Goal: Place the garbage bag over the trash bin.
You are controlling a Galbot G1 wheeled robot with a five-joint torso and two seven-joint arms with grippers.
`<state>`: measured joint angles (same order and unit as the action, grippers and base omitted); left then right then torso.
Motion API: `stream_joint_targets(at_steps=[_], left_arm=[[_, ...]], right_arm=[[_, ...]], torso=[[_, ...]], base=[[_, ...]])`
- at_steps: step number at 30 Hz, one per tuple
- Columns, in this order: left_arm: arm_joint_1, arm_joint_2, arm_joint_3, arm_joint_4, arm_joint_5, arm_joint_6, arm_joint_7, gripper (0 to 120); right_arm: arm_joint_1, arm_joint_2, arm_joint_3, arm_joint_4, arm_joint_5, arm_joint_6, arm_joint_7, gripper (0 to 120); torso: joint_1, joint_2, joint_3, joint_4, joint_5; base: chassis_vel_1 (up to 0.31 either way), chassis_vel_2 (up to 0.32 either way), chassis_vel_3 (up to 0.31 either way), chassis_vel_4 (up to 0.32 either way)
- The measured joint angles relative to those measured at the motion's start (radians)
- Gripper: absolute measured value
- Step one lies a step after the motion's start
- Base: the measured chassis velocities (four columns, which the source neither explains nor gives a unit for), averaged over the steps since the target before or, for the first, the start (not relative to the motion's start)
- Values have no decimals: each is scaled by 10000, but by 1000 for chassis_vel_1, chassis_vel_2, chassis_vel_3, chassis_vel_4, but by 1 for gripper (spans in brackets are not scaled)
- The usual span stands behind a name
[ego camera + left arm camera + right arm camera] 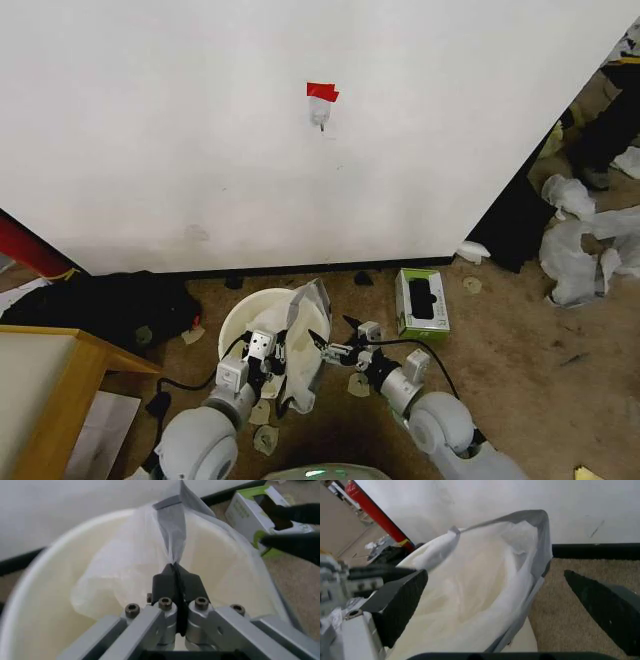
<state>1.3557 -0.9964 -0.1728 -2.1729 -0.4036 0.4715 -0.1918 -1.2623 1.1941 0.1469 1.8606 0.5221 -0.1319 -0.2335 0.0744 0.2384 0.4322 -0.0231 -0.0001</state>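
The cream-white trash bin [238,308] stands on the brown floor against the white wall. The thin translucent garbage bag [305,350] hangs over the bin's right side, one grey-looking corner sticking up above the rim. My left gripper [280,346] reaches over the bin's near edge. In the left wrist view it [175,573] is shut on a fold of the bag [125,562] above the bin's rim [55,551]. My right gripper [335,333] sits just right of the bin. Its [495,574] fingers are spread wide, open on either side of the bag's [480,588] raised edge.
A green and white box [421,303] lies right of the bin. A wooden table [45,385] and a black bag [110,305] are on the left. Heaps of white plastic sheeting [580,240] lie at the far right. Small scraps litter the floor near me.
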Motion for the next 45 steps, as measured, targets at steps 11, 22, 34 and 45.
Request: stream_joint_targets(at_steps=[11,22,34,45], left_arm=[[19,-29,-552,-211,163,136,106,0],[442,-596,-1508,-612,622,115,81,0],[600,-785,-806,-636,-148,186,36,0],[593,-1200,-670,-1589,-2147,597,-620,0]], right_arm=[[32,147,69,-130,-96,170,-241,100],[86,659,-106,-294,61,345,-185,100],[240,787,-233,-75,57,395,139,100],[272,658,216,23,-68,435,-76,100]], torso=[[0,0,0,0,-1],[0,0,0,0,0],[0,0,0,0,0],[0,0,0,0,3]], base=[[0,0,0,0],[0,0,0,0],[0,0,0,0],[0,0,0,0]])
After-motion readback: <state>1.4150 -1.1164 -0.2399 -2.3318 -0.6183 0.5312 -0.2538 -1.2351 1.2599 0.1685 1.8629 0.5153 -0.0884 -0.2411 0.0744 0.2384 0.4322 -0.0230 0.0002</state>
